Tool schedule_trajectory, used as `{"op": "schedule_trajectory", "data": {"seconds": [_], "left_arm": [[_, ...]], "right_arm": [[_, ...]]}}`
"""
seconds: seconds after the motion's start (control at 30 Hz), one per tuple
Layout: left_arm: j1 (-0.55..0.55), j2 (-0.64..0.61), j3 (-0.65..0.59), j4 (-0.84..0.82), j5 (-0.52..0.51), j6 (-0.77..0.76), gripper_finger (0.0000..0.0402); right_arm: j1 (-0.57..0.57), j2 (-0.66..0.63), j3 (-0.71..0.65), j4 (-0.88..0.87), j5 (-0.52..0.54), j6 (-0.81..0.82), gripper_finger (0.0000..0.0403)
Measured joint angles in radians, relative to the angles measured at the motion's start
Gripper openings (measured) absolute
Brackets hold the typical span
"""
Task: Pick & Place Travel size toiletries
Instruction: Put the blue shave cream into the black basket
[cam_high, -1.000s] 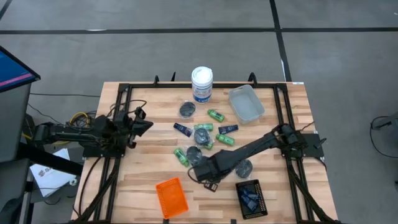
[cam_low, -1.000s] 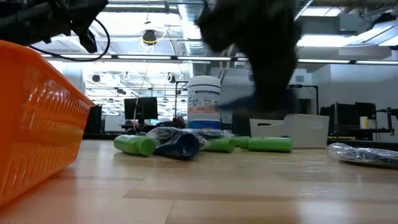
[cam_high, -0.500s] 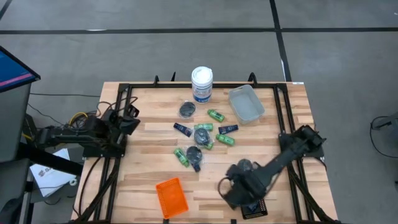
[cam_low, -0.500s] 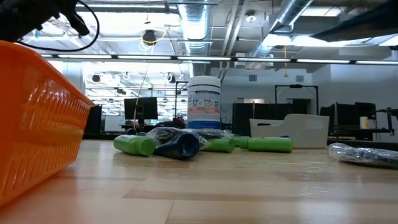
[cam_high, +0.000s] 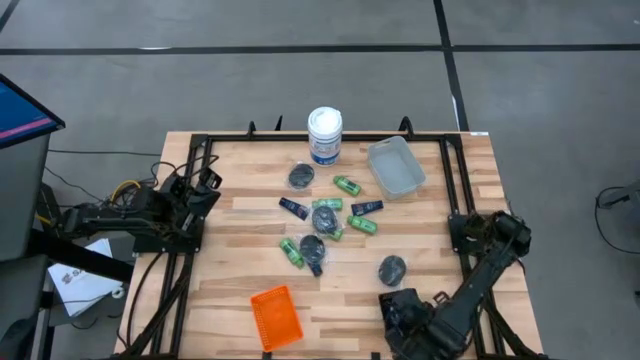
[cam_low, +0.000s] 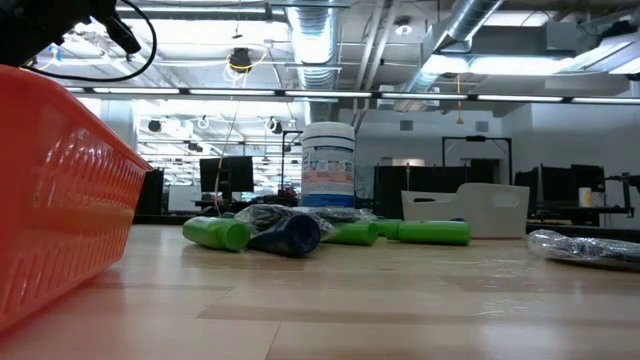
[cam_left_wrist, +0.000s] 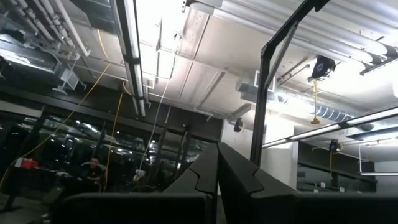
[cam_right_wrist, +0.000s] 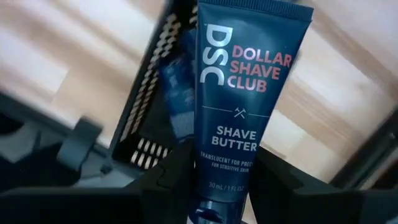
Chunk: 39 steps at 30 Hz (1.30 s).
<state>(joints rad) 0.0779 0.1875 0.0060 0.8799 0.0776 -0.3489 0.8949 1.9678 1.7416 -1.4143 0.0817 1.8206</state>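
My right gripper (cam_right_wrist: 221, 177) swung from central pile to table's 5 o'clock edge, pinching blue shave-butter tube (cam_right_wrist: 245, 93), now above black tray (cam_right_wrist: 149, 118). Release likely next. Left gripper (cam_left_wrist: 217, 171) pressed together, parked at 9 o'clock. Other toiletries (cam_high: 325, 225) still at centre.

Lighting: bright overhead ceiling strips (cam_left_wrist: 134, 56), glaring in low and wrist views; near orange tray (cam_low: 55, 190) blurred.

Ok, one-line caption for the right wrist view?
Right tool holding a dark blue shave butter tube above the black tray.
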Motion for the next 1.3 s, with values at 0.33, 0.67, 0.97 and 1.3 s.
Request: {"op": "schedule_trajectory", "data": {"seconds": [0.33, 0.67, 0.97, 1.3], "left_arm": [[0.000, 0.000, 0.000, 0.000, 0.000, 0.000, 0.0001], [0.000, 0.002, 0.000, 0.001, -0.001, 0.001, 0.0001], [0.000, 0.003, 0.000, 0.001, -0.001, 0.000, 0.0001], [0.000, 0.003, 0.000, 0.001, -0.002, 0.008, 0.0001]], "right_arm": [[0.026, 0.001, 0.000, 0.079, 0.037, -0.399, 0.0118], [-0.001, 0.053, -0.007, 0.114, -0.069, -0.631, 0.0118], [0.028, 0.092, -0.008, 0.097, -0.096, -0.791, 0.0118], [0.039, 0.149, -0.008, 0.084, -0.145, -0.896, 0.0119]]}}
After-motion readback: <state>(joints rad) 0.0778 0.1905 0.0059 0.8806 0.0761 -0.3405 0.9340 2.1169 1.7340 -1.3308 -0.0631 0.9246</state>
